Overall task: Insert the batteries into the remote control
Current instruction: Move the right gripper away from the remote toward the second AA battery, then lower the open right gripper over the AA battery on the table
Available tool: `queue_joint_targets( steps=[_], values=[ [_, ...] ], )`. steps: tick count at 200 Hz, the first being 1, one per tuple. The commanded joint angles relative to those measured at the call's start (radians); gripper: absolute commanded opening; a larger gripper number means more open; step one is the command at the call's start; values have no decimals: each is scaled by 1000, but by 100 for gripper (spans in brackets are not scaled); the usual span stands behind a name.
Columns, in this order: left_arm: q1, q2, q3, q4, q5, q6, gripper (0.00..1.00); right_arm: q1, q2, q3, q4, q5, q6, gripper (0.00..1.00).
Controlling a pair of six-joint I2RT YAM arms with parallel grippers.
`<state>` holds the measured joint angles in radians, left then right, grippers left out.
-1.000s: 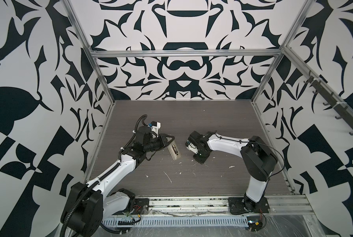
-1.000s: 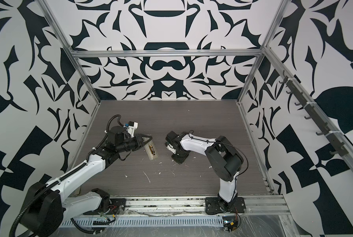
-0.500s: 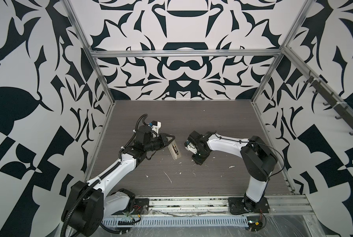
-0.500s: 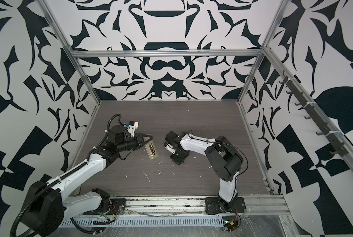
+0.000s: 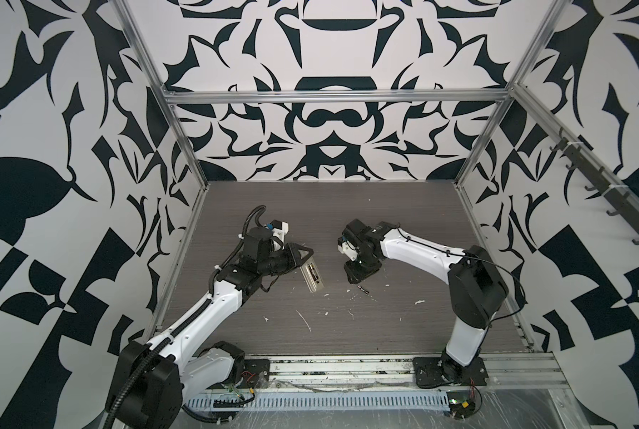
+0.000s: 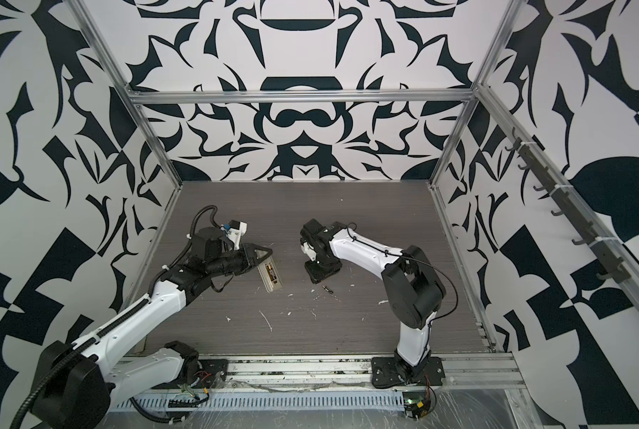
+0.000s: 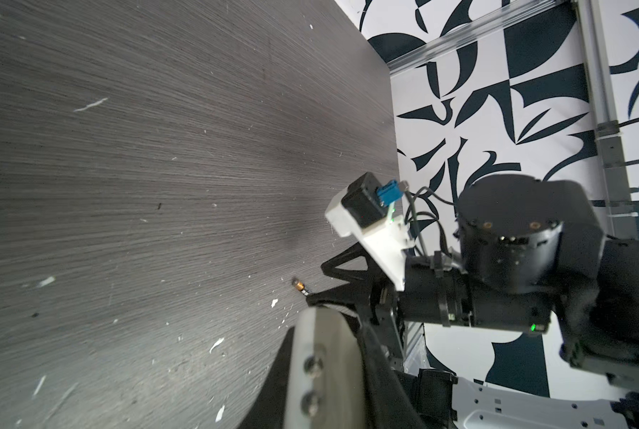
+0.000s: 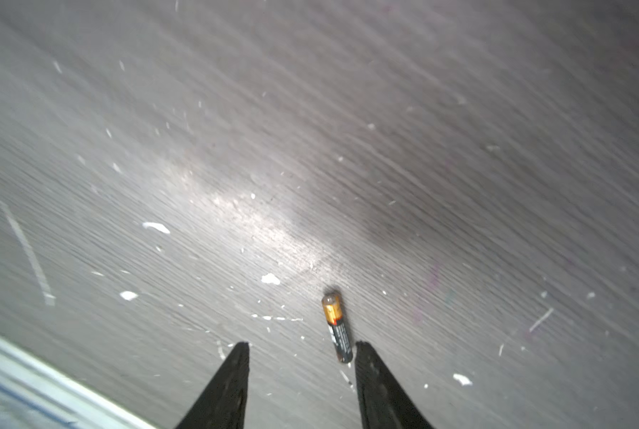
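While the right end effector gapes, 1 battery lies beside it.

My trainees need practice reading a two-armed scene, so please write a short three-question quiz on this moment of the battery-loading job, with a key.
1. True or false: the right gripper is clamped on the loose battery.
2. What holds the remote control? A: the left gripper. B: the right gripper. C: nothing at all.
3. Fill in: the loose battery lies on the ____.
Key: 1 false, its jaws stand apart and empty; 2 A; 3 table.
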<state>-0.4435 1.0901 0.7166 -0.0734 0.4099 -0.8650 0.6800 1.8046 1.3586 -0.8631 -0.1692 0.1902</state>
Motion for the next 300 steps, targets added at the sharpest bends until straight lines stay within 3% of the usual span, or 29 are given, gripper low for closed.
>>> queue_joint_targets(
  steps=[1, 40, 68, 97, 129, 161, 202, 233, 300],
  values=[
    [0, -43, 51, -91, -54, -13, 0, -17, -62, 74, -57, -92, 129, 51],
    [2, -76, 98, -194, -125, -14, 0, -24, -98, 65, 47, -211, 398, 57],
    [29, -29, 125, -203, -91, 19, 0, -28, -151, -9, 157, -233, 655, 67],
    [37, 10, 165, -218, -84, 87, 0, -25, -197, -61, 170, -122, 874, 75],
    [49, 24, 209, -326, -77, 181, 0, 36, -257, -184, 252, 36, 1200, 81],
    [49, -38, 168, -339, -71, 234, 0, 98, -190, -104, 103, 154, 1337, 84],
    [49, -88, 142, -308, -48, 248, 0, 101, -104, -64, 15, 161, 1481, 81],
    [49, -90, 137, -286, -39, 257, 0, 98, -82, -109, 72, 150, 1583, 78],
    [48, -53, 142, -273, -13, 280, 0, 74, -52, -146, 88, 126, 1646, 78]
  ],
)
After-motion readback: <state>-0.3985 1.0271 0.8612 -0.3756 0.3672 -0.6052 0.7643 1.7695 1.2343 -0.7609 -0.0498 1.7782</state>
